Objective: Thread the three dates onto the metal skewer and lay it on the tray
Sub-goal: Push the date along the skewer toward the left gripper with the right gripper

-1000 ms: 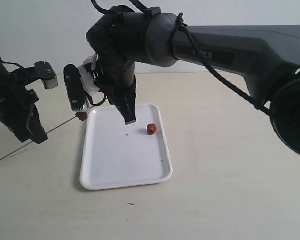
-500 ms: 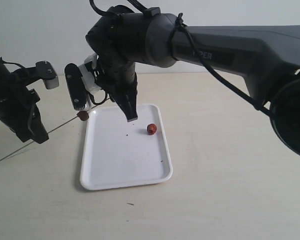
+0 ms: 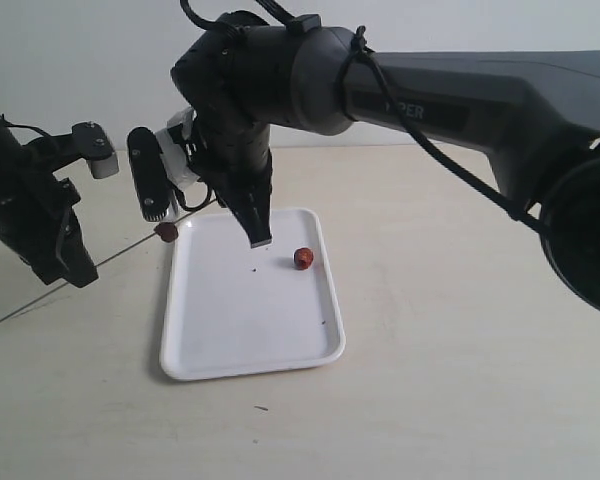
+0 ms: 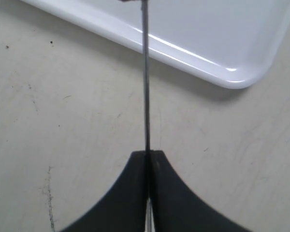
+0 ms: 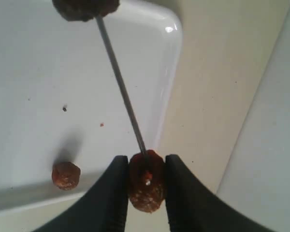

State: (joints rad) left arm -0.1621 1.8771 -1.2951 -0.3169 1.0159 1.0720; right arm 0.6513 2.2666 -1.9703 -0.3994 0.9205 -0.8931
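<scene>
Squarely between right jaws: date (image 5: pixel 145 186)

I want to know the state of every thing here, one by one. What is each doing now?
left gripper: shut on the metal skewer
metal skewer: held off the table, reaching over the tray
right gripper: shut on the held date
held date: skewer tip meets it
threaded date: on the skewer
loose date: lying in the tray
tray: flat on the table

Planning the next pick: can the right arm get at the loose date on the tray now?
Likely not yet: the path looks clear and the loose date lies near, on the tray, but the right gripper is shut on another date at the end of the skewer.
</scene>
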